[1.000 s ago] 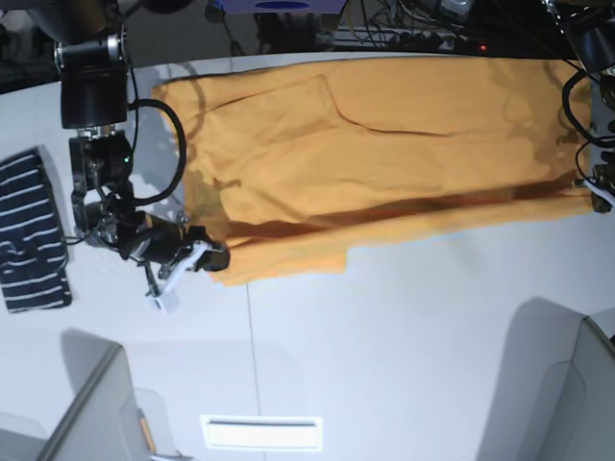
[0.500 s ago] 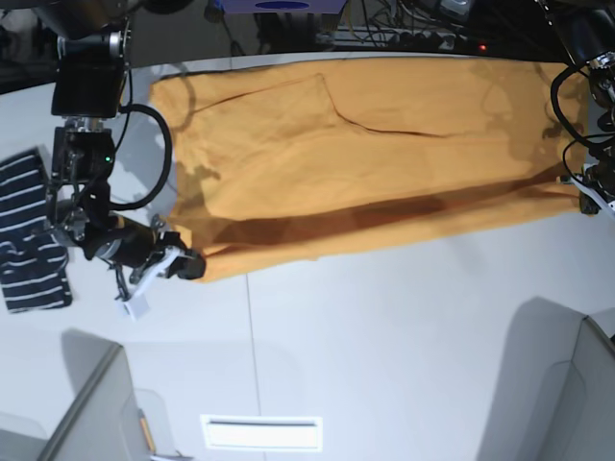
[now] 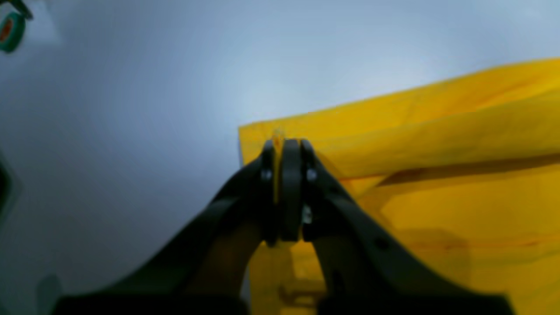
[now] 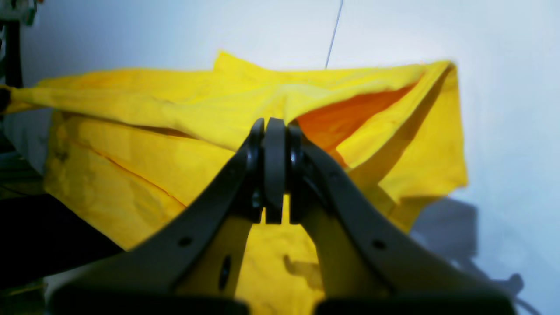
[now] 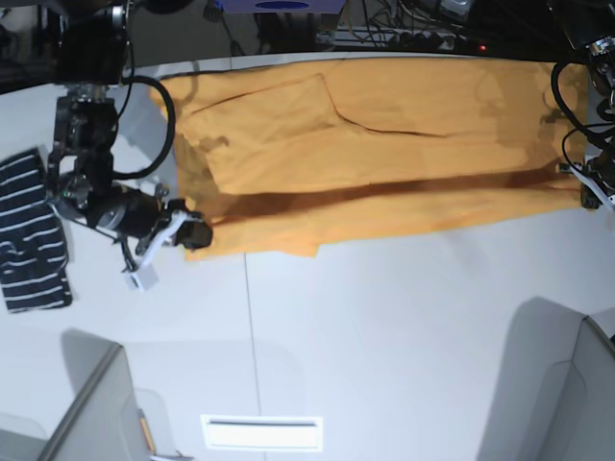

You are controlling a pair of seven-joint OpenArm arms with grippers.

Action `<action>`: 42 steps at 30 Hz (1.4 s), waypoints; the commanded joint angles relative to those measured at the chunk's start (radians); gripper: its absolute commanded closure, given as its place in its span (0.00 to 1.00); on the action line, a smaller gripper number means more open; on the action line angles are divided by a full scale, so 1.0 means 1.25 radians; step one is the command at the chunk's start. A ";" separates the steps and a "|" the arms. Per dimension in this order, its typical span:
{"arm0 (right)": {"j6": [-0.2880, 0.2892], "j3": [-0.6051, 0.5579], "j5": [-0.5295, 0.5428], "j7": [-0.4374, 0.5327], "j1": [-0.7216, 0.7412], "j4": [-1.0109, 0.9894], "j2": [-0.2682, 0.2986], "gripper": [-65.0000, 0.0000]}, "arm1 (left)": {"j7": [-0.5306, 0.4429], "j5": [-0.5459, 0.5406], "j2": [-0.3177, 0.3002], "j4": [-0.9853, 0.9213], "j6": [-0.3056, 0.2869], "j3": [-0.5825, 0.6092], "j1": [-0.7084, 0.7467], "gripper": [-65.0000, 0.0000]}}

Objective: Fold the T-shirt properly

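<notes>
white table (image 5: 384,317) – both pincers clamp the t-shirt (image 5: 384,144) edge, lettering hidden.

The T-shirt (image 5: 384,144) is a plain orange-yellow in the base view, with a darker brownish-orange band where its folded edge casts shade, and in the wrist views it reads bright yellow, deep orange inside the open fold at the right. The desk (image 5: 404,327) is pale grey-white with one thin dark seam line, and at the far left lies a navy garment (image 5: 34,235) with thin white stripes. Both arms are black, with black fingers (image 3: 291,183) and a white piece by the right gripper (image 5: 197,233).
</notes>
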 commanded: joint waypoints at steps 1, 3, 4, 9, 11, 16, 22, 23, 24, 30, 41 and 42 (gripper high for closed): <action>0.005 0.006 0.017 0.014 0.014 0.026 0.008 1.00 | -0.011 -0.001 -0.021 0.015 0.004 -0.009 0.003 1.00; 0.005 0.006 0.019 0.014 0.000 0.042 0.009 1.00 | -0.011 -0.001 -0.020 0.026 0.004 -0.009 0.013 1.00; 0.005 0.006 0.019 0.014 -0.008 0.052 0.010 1.00 | -0.011 -0.002 -0.020 0.037 0.004 -0.009 0.023 1.00; 0.005 0.007 0.020 0.017 -0.046 0.074 0.006 1.00 | -0.011 -0.002 -0.001 0.093 0.004 -0.068 0.061 1.00; 0.005 0.007 0.020 0.017 -0.057 0.084 0.006 1.00 | -0.011 -0.002 0.006 0.102 0.004 -0.087 0.066 1.00; 0.005 0.064 0.020 0.012 -0.103 0.127 -0.009 1.00 | -0.011 -0.002 0.010 0.106 0.004 -0.085 0.094 1.00; 0.006 0.075 0.017 0.012 -0.132 0.117 -0.014 1.00 | -0.011 -0.002 0.011 0.115 0.004 -0.085 0.117 1.00; 0.006 0.078 0.019 0.012 -0.135 0.120 -0.014 1.00 | -0.011 -0.002 0.011 0.121 0.004 -0.085 0.122 1.00; 0.006 0.079 0.019 0.012 -0.136 0.126 -0.013 1.00 | -0.011 -0.002 0.011 0.127 0.004 -0.085 0.138 1.00; 0.006 0.079 0.020 -0.013 -0.159 0.193 -0.013 1.00 | -0.011 -0.001 0.011 0.160 0.004 -0.087 0.189 1.00; 0.011 0.080 0.020 -0.005 -0.221 0.203 -0.012 1.00 | -0.016 0.002 0.034 0.165 0.004 -0.093 0.245 1.00; 0.011 0.080 0.020 -0.005 -0.223 0.213 -0.012 1.00 | -0.016 0.004 0.041 0.165 0.004 -0.093 0.245 1.00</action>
